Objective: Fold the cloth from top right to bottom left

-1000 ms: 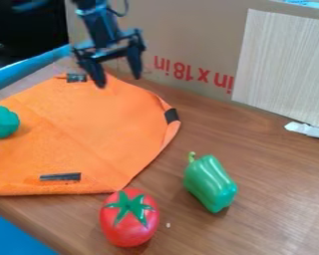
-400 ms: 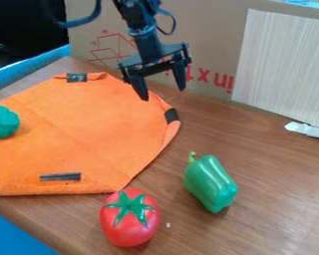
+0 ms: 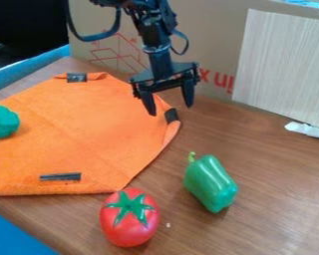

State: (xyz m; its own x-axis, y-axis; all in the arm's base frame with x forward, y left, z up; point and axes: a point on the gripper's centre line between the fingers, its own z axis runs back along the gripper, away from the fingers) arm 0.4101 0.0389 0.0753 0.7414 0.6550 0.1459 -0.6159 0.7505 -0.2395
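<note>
The black gripper [image 3: 171, 110] hangs above the upper right edge of the cloth, its two fingers apart with nothing between them. Below it, the orange cloth [image 3: 82, 129] lies mostly flat on the wooden table's left side. Its upper right edge is turned over in a narrow strip, with a black patch close under the gripper. Another black patch is at the cloth's top edge, and a dark strip lies near its bottom edge.
A green round object [image 3: 2, 122] rests on the cloth's left side. A red tomato [image 3: 129, 219] touches or nearly touches the bottom corner, and a green pepper [image 3: 210, 183] lies to the right. Behind stand a cardboard box [image 3: 209, 35] and a pale panel [image 3: 282, 64].
The gripper has moved right and down, from over the cloth's top edge to beside the black patch at the upper right. The cloth and vegetables have stayed put.
</note>
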